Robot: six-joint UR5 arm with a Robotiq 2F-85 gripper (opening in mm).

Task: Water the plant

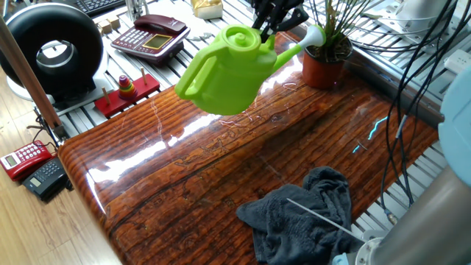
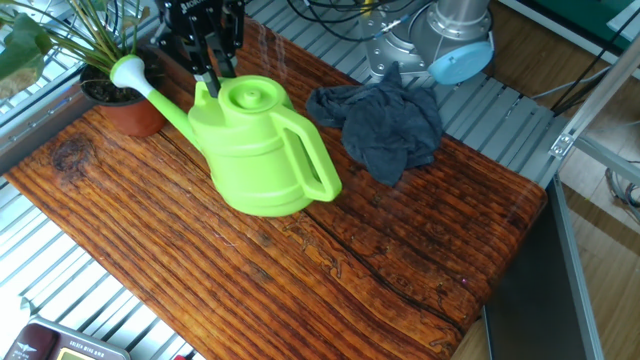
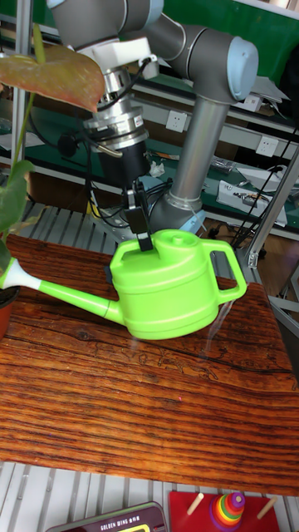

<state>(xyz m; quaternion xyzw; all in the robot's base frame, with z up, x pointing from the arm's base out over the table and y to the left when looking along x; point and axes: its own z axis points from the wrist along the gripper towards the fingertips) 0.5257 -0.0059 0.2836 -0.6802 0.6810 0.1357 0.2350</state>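
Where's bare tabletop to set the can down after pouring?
Bare wood: the wide stretch between the lime-green plastic watering can and the crumpled dark grey cloth, plus the edge by the red toy base. Crowded: the corner around the terracotta potted plant.

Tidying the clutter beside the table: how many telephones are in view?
3. A dark red desk phone lies on the rack behind the table; a red phone and a black phone lie on the floor at the left. Others may be hidden.
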